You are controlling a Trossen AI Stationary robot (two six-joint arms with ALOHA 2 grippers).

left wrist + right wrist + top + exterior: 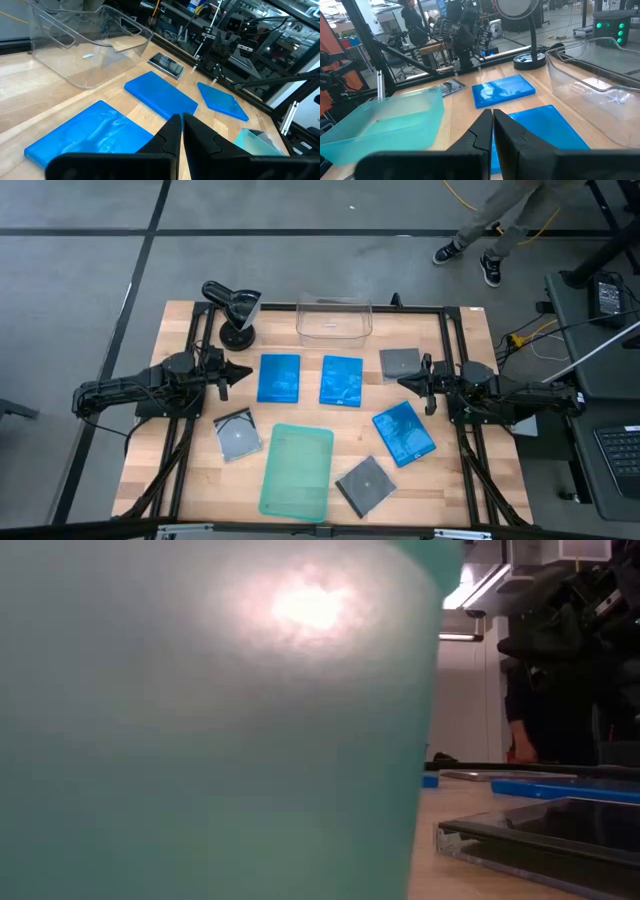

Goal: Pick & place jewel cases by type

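Note:
Three blue jewel cases lie on the wooden table: two side by side in the middle and one tilted at the right. Dark grey jewel cases lie at the back right, the front left and the front. My left gripper hovers left of the blue pair, shut and empty; its fingertips meet above bare wood. My right gripper sits between the back grey case and the tilted blue one, shut and empty, over a blue case.
A pale green tray lies at the front centre and fills most of the low view. A clear bin stands at the back edge beside a black lamp. A person's legs show beyond the table.

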